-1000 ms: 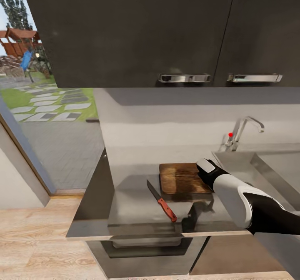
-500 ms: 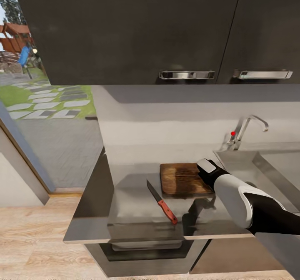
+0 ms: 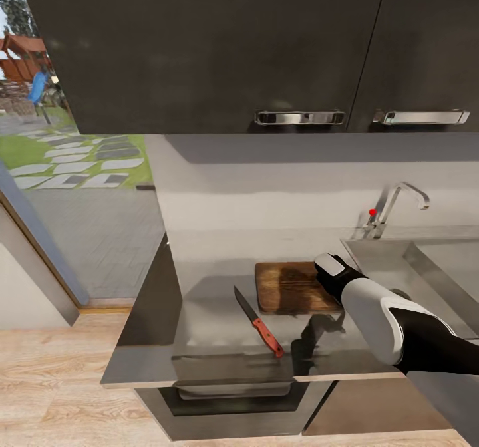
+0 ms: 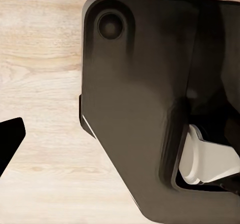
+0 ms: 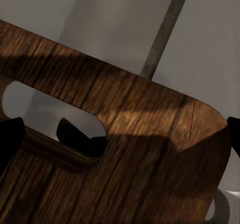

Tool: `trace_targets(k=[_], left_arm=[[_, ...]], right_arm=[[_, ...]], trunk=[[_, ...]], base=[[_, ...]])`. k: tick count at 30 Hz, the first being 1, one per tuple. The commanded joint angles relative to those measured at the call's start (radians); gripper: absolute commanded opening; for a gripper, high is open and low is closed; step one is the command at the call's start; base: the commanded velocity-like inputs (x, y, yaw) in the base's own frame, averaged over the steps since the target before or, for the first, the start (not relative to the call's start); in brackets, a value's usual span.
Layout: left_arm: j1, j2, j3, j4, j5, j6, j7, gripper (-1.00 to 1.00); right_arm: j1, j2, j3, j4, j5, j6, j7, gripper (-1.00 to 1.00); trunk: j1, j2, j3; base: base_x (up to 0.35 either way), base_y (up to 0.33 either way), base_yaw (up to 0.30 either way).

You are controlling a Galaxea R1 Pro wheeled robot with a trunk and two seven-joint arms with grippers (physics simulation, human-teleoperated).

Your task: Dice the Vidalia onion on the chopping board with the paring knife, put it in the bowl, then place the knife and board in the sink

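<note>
The brown chopping board (image 3: pixel 289 287) lies flat on the grey countertop (image 3: pixel 213 330), just left of the sink (image 3: pixel 399 267). The paring knife (image 3: pixel 259 322), with a dark blade and red handle, rests on the counter in front of the board's left end. My right arm (image 3: pixel 372 314) reaches over the board's right end. In the right wrist view my right gripper (image 5: pixel 120 139) is open above the board's handle slot (image 5: pixel 55 126), one fingertip (image 5: pixel 10 144) at each side. My left gripper (image 4: pixel 120 144) hangs open over the wood floor. The onion and the bowl are out of view.
Dark wall cabinets (image 3: pixel 219 48) with chrome handles hang low over the counter. The chrome faucet (image 3: pixel 396 207) with a red knob stands behind the sink. A glass door (image 3: pixel 73 187) to a garden is at the left. My own dark base (image 4: pixel 145 109) is close to the left gripper.
The head camera has shifted slightly, so the whole picture has moved. The right arm, board and knife keep their places relative to each other.
</note>
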Motion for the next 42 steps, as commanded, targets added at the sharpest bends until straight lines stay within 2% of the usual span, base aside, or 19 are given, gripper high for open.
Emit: trace_targets(k=[1, 7, 13, 19, 23, 28, 31, 33, 34, 35, 36, 37, 38, 40, 42], left_arm=[[0.000, 0.000, 0.000, -0.001, 0.008, -0.001, -0.001, 1.00], [0.000, 0.000, 0.000, -0.001, 0.008, -0.001, -0.001, 1.00], [0.000, 0.000, 0.000, -0.001, 0.008, -0.001, -0.001, 1.00], [0.000, 0.000, 0.000, -0.001, 0.007, -0.001, -0.001, 1.00], [0.000, 0.000, 0.000, -0.001, 0.008, -0.001, -0.001, 1.00], [0.000, 0.000, 0.000, -0.001, 0.007, -0.001, -0.001, 1.00], [0.000, 0.000, 0.000, -0.001, 0.006, -0.001, -0.001, 1.00], [0.000, 0.000, 0.000, -0.001, 0.006, -0.001, -0.001, 1.00], [0.000, 0.000, 0.000, -0.001, 0.006, -0.001, -0.001, 1.00], [0.000, 0.000, 0.000, -0.001, 0.006, -0.001, -0.001, 1.00], [0.000, 0.000, 0.000, -0.001, 0.006, -0.001, -0.001, 1.00], [0.000, 0.000, 0.000, -0.001, 0.006, -0.001, -0.001, 1.00], [0.000, 0.000, 0.000, -0.001, 0.006, -0.001, -0.001, 1.00], [0.000, 0.000, 0.000, -0.001, 0.006, -0.001, -0.001, 1.00], [0.000, 0.000, 0.000, -0.001, 0.006, -0.001, -0.001, 1.00]], right_arm=[[0.000, 0.000, -0.007, -0.002, 0.007, 0.006, -0.004, 1.00], [0.000, 0.001, -0.007, -0.003, 0.007, 0.006, -0.005, 1.00], [0.000, 0.007, -0.007, -0.025, 0.006, -0.064, -0.015, 1.00], [0.000, 0.013, -0.005, -0.075, 0.008, -0.073, -0.029, 1.00], [0.000, 0.019, -0.002, -0.134, 0.010, -0.072, -0.091, 1.00], [0.000, 0.067, 0.002, -0.281, 0.015, -0.048, -0.214, 1.00], [0.000, 0.085, 0.006, -0.339, 0.016, -0.016, -0.243, 1.00], [0.000, 0.098, 0.021, -0.386, 0.016, 0.013, -0.256, 1.00], [0.000, 0.111, 0.076, -0.444, 0.016, 0.056, -0.263, 1.00], [0.000, 0.115, 0.117, -0.465, 0.016, 0.076, -0.266, 1.00], [0.000, 0.116, 0.140, -0.474, 0.016, 0.084, -0.267, 1.00], [0.000, 0.119, 0.200, -0.494, 0.016, 0.100, -0.270, 1.00], [0.000, 0.120, 0.230, -0.502, 0.016, 0.106, -0.271, 1.00], [0.000, 0.121, 0.262, -0.511, 0.015, 0.114, -0.273, 1.00], [0.000, 0.121, 0.273, -0.514, 0.015, 0.117, -0.273, 1.00]], trunk=[[0.001, -0.002, -0.002], [0.001, -0.002, -0.002], [0.001, -0.002, -0.002], [0.001, -0.002, -0.002], [0.001, -0.002, -0.002], [0.001, -0.002, -0.002], [0.001, -0.002, -0.002], [0.001, -0.002, -0.002], [0.001, -0.002, -0.002], [0.001, -0.002, -0.002], [0.001, -0.002, -0.002], [0.001, -0.002, -0.002], [0.001, -0.002, -0.002], [0.001, -0.002, -0.002], [0.001, -0.002, -0.002]], base=[[0.000, 0.000, 0.000], [0.000, 0.000, 0.000], [0.000, 0.000, 0.000], [0.000, 0.000, 0.000], [0.000, 0.000, 0.000], [0.000, 0.000, 0.000], [0.000, 0.000, 0.000], [0.000, 0.000, 0.000], [0.000, 0.000, 0.000], [0.000, 0.000, 0.000], [0.000, 0.000, 0.000], [-0.016, 0.000, 0.000], [-0.049, 0.000, 0.000], [-0.090, 0.000, 0.000], [-0.118, 0.000, 0.000]])
